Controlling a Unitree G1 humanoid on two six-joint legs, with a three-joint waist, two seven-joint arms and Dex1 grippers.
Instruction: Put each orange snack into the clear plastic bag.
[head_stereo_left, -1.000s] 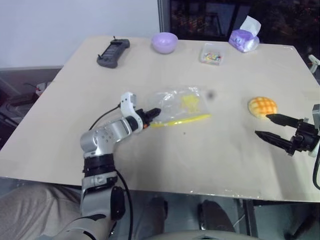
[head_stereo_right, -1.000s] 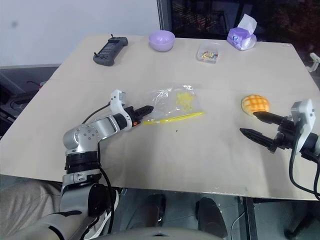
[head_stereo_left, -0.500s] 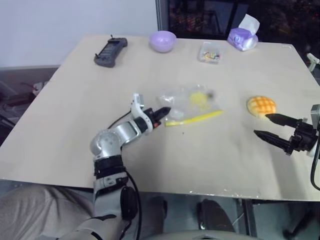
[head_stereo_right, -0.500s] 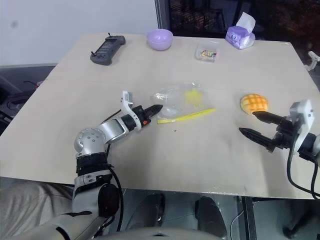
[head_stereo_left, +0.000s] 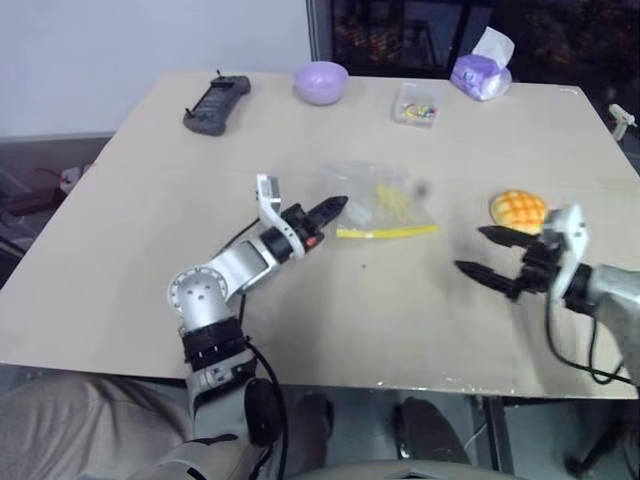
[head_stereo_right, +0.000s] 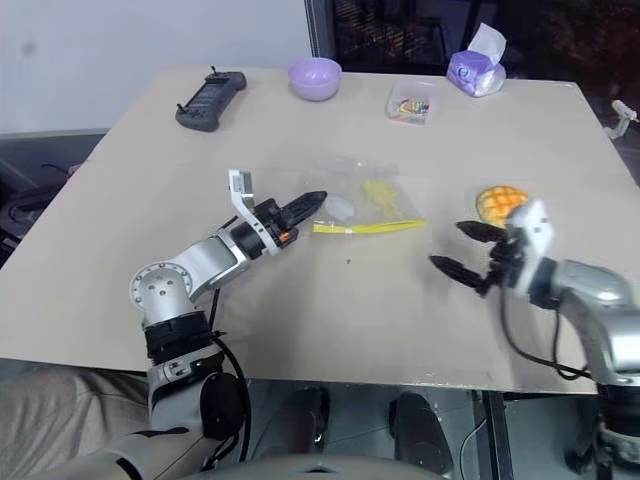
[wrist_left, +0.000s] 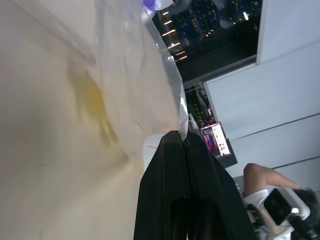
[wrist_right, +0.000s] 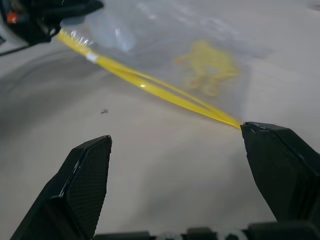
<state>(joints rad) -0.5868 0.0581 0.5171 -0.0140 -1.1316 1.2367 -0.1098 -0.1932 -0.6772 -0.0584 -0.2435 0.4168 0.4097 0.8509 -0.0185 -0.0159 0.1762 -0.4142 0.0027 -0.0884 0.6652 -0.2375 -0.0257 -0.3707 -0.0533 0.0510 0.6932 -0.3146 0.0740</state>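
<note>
Pinching a corner of the clear plastic bag (head_stereo_left: 385, 200) at the zip strip's end, the left gripper (head_stereo_left: 332, 208) is closed on it near the table (head_stereo_left: 150, 200) centre. The one orange snack (head_stereo_left: 518, 210) seen sits outside, at the bag's three o'clock. Just beside it, the right gripper (head_stereo_left: 487, 253) stands wide and empty, facing the zip edge. Nothing is bagged yet; opening and loading seemingly remain.

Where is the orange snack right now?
In the left eye view the orange snack lies on the table's right side, just beyond the open right tool and right of the clear plastic bag.
</note>
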